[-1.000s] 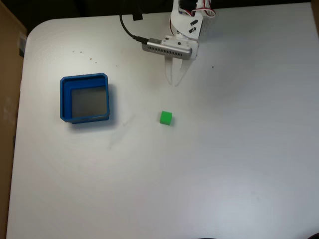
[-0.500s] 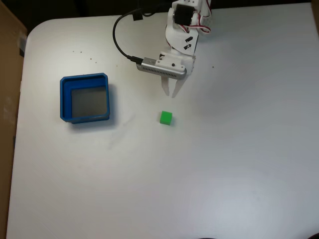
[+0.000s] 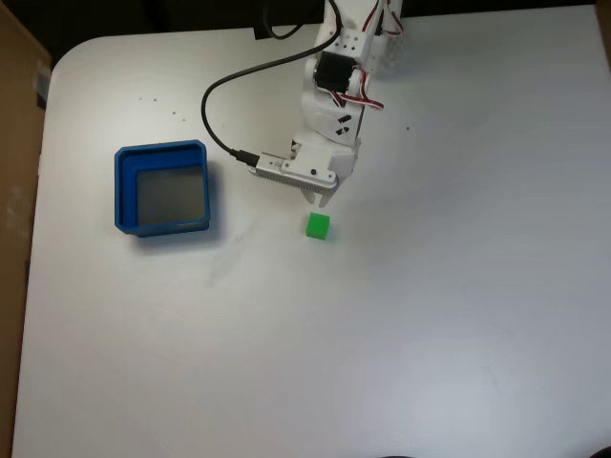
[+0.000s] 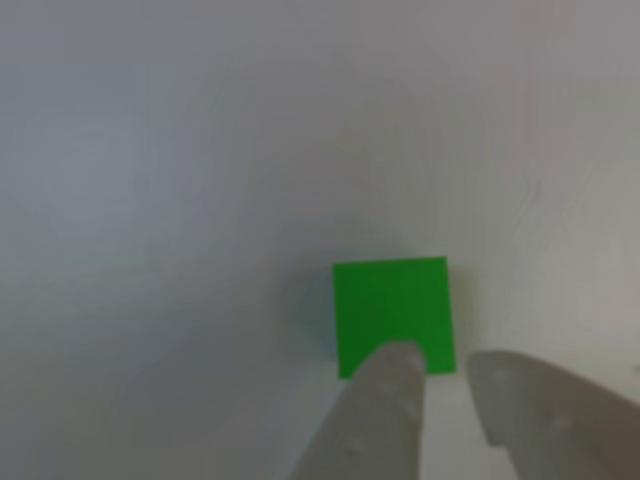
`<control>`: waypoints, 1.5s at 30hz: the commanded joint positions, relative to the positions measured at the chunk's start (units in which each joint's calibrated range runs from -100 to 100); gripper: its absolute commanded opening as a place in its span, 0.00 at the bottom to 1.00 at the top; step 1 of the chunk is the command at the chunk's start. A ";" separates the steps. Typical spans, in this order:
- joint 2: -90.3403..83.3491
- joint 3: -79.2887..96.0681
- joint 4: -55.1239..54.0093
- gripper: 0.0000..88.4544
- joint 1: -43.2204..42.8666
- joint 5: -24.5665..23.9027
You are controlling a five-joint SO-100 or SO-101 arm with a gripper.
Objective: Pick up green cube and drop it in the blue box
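The green cube [image 3: 318,226] lies on the white table, right of the blue box [image 3: 122,191], which holds nothing. My gripper [image 3: 321,202] hangs just above and behind the cube, mostly hidden under the wrist camera housing. In the other view the cube [image 4: 390,305] sits just ahead of my gripper [image 4: 445,360]. The two pale fingertips [image 4: 395,375] stand a narrow gap apart, less than the cube's width. The left tip overlaps the cube's near edge. Nothing is between the fingers.
A black cable [image 3: 215,95] loops from the arm toward the wrist camera, above the table left of the arm. A brown cardboard surface [image 3: 14,143] borders the table's left edge. Bare white table [image 3: 430,315] spreads in front and to the right.
The arm has stretched forward and down, carrying the gripper from well behind the cube to just above and behind it. Cube and box have stayed put.
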 commanded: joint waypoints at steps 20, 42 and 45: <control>5.68 -4.75 -0.09 0.33 -0.45 -0.24; 12.37 -8.72 -0.34 0.33 -3.27 -0.24; 14.79 -11.43 -0.34 0.33 -3.27 -0.24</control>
